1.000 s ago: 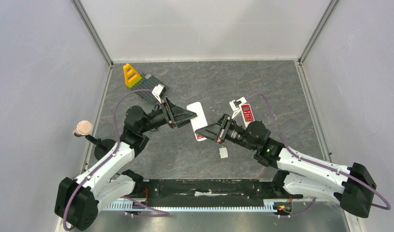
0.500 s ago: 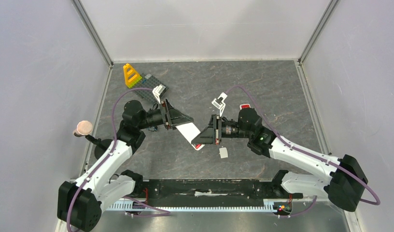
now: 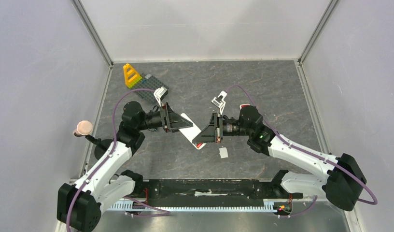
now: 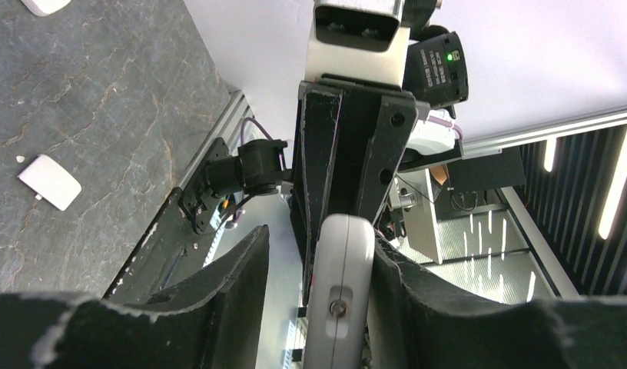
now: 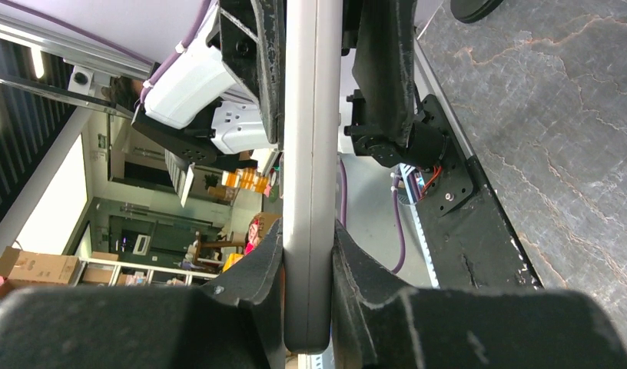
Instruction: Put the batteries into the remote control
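The white remote control (image 3: 191, 130) hangs above the table, held flat between the two arms. My right gripper (image 3: 195, 140) is shut on its near end, and both pads press its grey sides (image 5: 310, 154) in the right wrist view (image 5: 309, 227). My left gripper (image 3: 188, 125) straddles the other end. In the left wrist view (image 4: 318, 238) the remote's end (image 4: 340, 292) rests against the right finger, with a clear gap to the left finger. A red battery shows in the remote's near end.
A small white cover piece (image 3: 223, 152) lies on the table below the right gripper, also visible from the left wrist (image 4: 49, 181). A red remote (image 3: 244, 106) peeks out behind the right arm. A yellow toy (image 3: 131, 76) and grey baseplate (image 3: 149, 84) sit at the back left.
The right arm moved slightly toward the front and turned the remote. The left gripper's jaws have narrowed around the remote's far end.
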Motion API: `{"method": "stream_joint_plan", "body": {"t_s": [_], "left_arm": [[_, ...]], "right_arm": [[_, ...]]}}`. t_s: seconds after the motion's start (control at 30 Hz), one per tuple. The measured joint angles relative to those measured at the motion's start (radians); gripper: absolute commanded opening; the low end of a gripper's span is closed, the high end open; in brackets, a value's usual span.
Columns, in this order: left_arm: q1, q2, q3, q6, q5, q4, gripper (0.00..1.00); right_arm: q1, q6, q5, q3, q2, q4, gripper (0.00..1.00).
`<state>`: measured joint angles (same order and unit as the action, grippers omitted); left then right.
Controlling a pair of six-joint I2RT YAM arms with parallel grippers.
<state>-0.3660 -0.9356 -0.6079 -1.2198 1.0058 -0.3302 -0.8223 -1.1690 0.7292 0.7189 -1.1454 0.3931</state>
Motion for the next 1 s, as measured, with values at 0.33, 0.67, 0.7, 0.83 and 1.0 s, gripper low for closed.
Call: {"method": "stream_joint_plan", "body": {"t_s": [0.33,0.67,0.7,0.83,1.0], "left_arm": [[0.0,0.008,0.0,0.017,0.038,-0.019,0.02],[0.0,0.013,0.002,0.018,0.005,0.008,0.02],[0.0,0.015,0.002,0.018,-0.007,0.011,0.02],[0.0,0.024,0.013,0.018,-0.072,0.026,0.02],[0.01,0.042,0.051,0.018,-0.174,0.064,0.02]], "right_arm": [[0.005,-0.014,0.016,-0.01,-0.011,0.007,0.26],[0.009,0.089,-0.06,-0.005,0.023,-0.114,0.84],[0.01,0.11,-0.078,-0.002,0.036,-0.146,0.86],[0.017,0.22,-0.175,0.036,0.121,-0.299,0.88],[0.034,0.418,-0.306,0.097,0.224,-0.5,0.88]]}}
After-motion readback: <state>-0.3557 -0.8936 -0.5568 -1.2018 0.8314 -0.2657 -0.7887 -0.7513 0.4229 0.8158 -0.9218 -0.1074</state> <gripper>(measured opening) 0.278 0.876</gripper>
